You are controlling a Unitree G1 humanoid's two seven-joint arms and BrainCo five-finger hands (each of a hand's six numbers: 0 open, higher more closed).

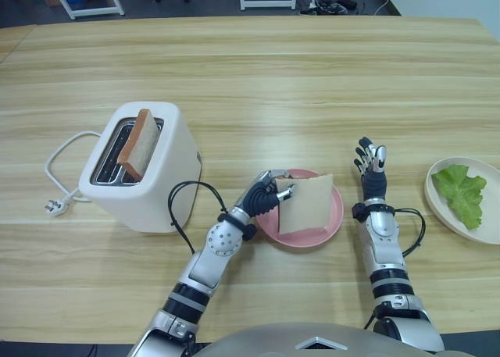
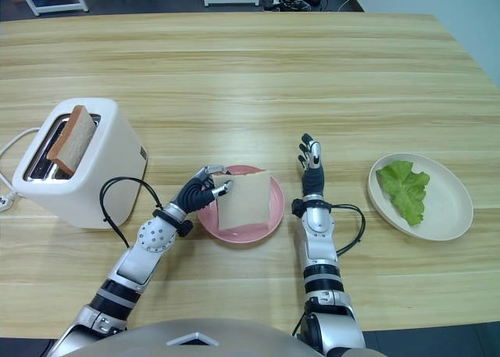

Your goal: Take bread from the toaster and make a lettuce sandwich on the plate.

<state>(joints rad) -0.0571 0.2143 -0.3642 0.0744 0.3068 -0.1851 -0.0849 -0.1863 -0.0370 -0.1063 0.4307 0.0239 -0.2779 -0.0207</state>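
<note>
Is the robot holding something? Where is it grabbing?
The left hand pinches the bread slice by its left edge, over the pink plate. The right hand holds nothing.

Two slices (image 1: 141, 142) (image 1: 306, 203); two plates (image 1: 336, 208) (image 2: 449, 205); toaster (image 1: 168, 177); lettuce (image 1: 462, 193)

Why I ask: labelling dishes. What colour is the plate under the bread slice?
Pink; the plate shows best in the right eye view.

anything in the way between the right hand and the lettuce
Nothing visible. The open right hand is over bare table between the pink plate and the cream plate holding the lettuce; only that plate's low rim lies between hand and leaf.
</note>
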